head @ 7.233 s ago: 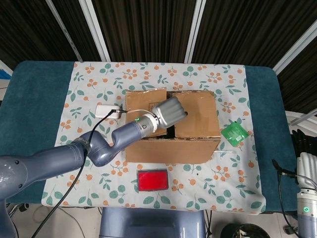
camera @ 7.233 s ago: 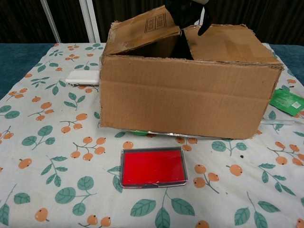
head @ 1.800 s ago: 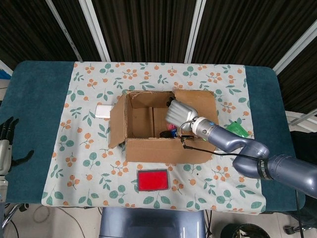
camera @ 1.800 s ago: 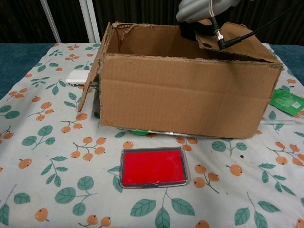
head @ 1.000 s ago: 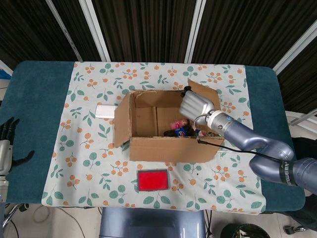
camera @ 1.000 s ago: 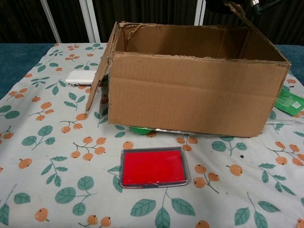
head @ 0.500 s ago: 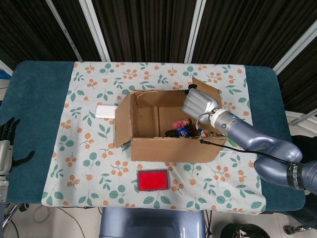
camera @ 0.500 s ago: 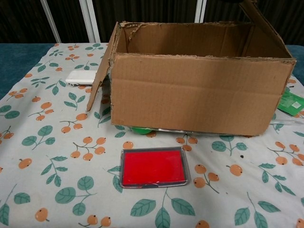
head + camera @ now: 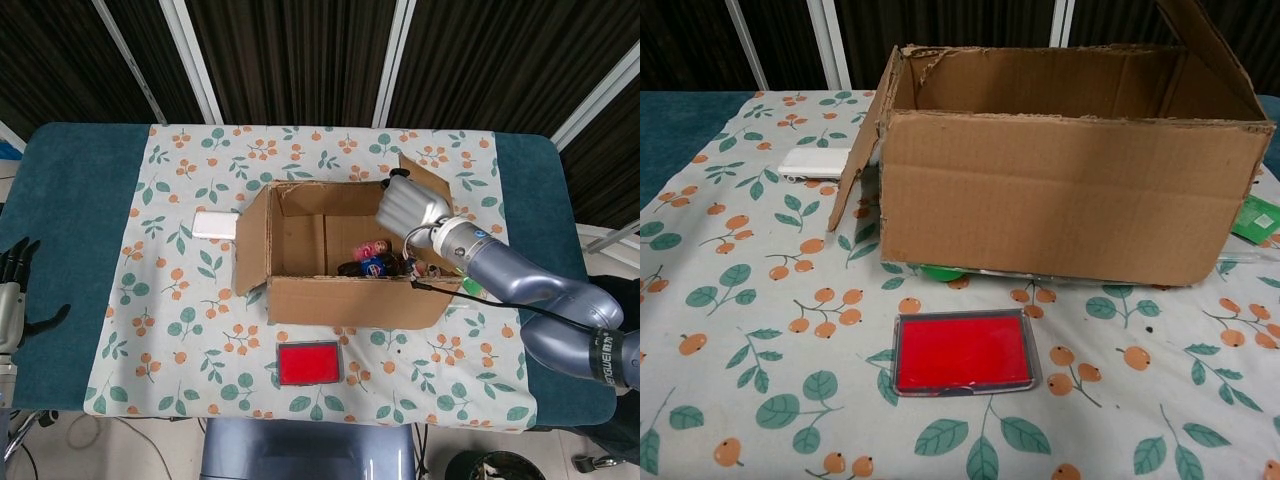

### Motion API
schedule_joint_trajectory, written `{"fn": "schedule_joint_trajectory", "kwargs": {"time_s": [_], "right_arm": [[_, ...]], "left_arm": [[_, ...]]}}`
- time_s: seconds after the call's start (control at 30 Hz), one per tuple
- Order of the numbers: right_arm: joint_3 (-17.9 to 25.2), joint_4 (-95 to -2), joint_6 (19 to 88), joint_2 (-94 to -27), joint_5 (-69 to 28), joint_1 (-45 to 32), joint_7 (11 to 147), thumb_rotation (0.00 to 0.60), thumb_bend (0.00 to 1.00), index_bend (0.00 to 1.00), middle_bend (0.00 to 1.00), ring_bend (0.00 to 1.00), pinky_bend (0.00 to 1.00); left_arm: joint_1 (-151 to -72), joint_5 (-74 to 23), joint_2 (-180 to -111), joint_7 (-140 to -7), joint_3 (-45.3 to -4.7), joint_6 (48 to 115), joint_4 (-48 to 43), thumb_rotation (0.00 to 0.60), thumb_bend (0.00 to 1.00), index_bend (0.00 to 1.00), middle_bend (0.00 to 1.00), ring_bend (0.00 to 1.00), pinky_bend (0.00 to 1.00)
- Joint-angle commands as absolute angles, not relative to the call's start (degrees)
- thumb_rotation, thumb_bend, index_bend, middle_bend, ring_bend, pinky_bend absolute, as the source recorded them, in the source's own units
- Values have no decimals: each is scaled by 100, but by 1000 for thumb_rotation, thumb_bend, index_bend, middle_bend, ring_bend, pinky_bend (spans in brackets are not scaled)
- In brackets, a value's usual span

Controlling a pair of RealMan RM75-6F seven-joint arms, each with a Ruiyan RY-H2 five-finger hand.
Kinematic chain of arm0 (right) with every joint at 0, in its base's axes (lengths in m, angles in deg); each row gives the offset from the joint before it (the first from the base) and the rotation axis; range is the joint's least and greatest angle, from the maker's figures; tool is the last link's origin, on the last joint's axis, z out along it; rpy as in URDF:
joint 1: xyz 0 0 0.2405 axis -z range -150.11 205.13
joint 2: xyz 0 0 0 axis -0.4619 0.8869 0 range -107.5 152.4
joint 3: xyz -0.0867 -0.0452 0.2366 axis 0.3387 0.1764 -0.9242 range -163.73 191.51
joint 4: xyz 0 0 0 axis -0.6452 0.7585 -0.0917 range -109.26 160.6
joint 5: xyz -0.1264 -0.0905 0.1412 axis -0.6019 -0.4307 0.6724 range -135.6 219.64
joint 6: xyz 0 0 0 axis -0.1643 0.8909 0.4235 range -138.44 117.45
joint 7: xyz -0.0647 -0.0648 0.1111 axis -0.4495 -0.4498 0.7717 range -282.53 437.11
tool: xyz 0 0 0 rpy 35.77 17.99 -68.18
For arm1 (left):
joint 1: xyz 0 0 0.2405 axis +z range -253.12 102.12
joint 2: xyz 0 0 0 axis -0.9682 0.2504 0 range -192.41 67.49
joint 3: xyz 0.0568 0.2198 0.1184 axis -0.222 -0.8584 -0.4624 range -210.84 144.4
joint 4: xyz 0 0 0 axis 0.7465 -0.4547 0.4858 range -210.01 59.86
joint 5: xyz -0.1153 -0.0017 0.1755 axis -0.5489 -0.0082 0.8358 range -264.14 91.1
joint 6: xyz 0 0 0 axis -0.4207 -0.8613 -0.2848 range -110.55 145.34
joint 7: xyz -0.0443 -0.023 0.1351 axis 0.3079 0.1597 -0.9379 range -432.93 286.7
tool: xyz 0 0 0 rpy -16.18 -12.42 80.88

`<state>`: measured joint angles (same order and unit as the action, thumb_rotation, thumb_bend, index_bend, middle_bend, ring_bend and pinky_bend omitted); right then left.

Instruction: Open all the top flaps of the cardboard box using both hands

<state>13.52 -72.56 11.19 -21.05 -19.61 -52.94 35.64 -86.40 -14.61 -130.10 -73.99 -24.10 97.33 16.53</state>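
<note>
- Head view: cardboard box mid-table, top open; left flap hangs outward.
- Right hand presses right flap outward; grasp cannot be told.
- Left hand open, over table's left end.
- Inside box: a Pepsi bottle and other small items.
- Red case near front edge.

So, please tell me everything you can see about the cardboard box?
The box is plain brown corrugated cardboard with rough, torn edges, sitting upright on the flowered tablecloth. Its top is open: the left flap hangs outward and down, and the right flap stands up, with the right hand against it. Small colourful items lie inside. Something green peeks from beneath its front edge.
</note>
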Motion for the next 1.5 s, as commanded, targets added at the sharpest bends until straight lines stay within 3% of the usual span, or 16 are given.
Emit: {"fn": "schedule_joint_trajectory", "kwargs": {"time_s": [0.03,0.23,0.5,0.67,0.87,1.5], "right_arm": [[1397,-7271,1100,-2053,-1971,-5323,3555,600,1000,575,467,262,262],[1466,-7292,1090,-1951,-1995,-5342,3558,600,894,531,455,259,261],[1573,-7321,1122,-1850,-2010,-5318,3529,600,849,513,442,248,260],[1603,-7394,1155,-1742,-1979,-5316,3527,600,686,478,422,231,247],[1651,-7478,1191,-1650,-1992,-5308,3459,600,602,416,400,214,247],[1715,-7579,1221,-1221,-1912,-5239,3355,600,599,408,396,213,247]], "left_arm": [[-8638,-1446,-13006,-7367,-2408,9724,1658,600,194,0,0,0,0],[-8633,-1446,-13002,-7356,-2403,9711,1655,600,194,0,0,0,0],[-8623,-1440,-12990,-7346,-2398,9708,1672,600,194,0,0,0,0],[-8623,-1458,-12988,-7338,-2394,9677,1681,600,193,0,0,0,0],[-8613,-1459,-12979,-7324,-2386,9677,1697,600,194,0,0,0,0],[-8605,-1471,-12967,-7307,-2377,9643,1722,600,193,0,0,0,0]]}}
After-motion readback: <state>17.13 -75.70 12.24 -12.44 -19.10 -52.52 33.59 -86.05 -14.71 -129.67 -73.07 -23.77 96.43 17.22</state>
